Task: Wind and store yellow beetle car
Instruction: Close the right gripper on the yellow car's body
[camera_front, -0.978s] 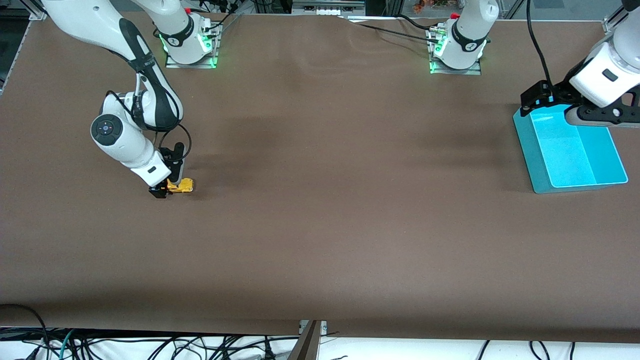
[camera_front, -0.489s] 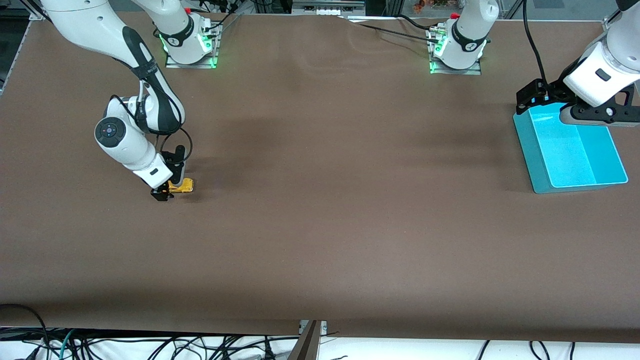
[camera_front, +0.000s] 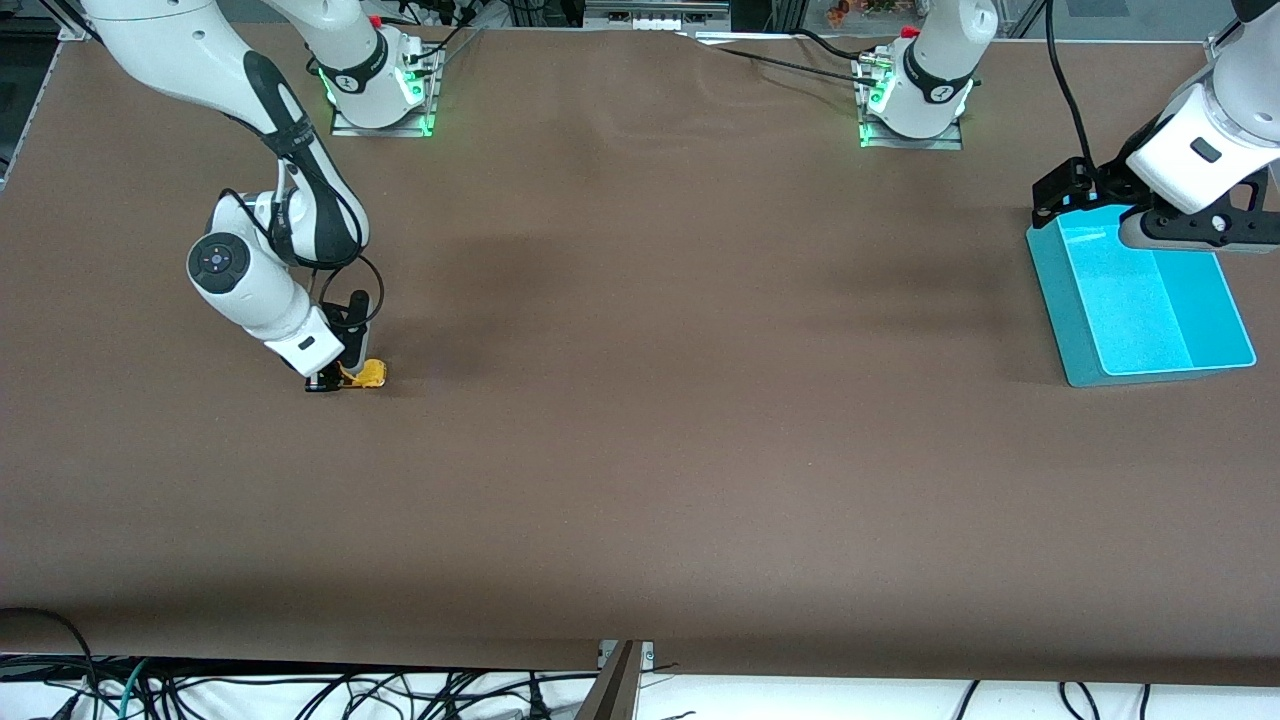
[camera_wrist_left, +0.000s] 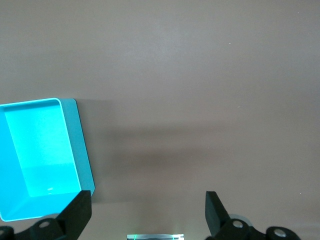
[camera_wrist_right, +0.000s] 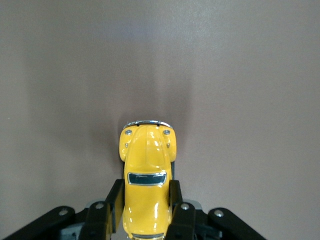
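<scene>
Two arms share the brown table (camera_front: 640, 450). At the right arm's end we see the right gripper (camera_front: 330, 381) down at the tabletop, its fingers (camera_wrist_right: 176, 206) pinching the yellow beetle car (camera_wrist_right: 146, 175) by its flanks, the chrome front bumper pointing away from the wrist. The car sits on the table surface. At the left arm's end, the left gripper (camera_wrist_left: 148, 212) hangs with its fingers spread above the table just beside the cyan bin (camera_front: 1150, 300).
</scene>
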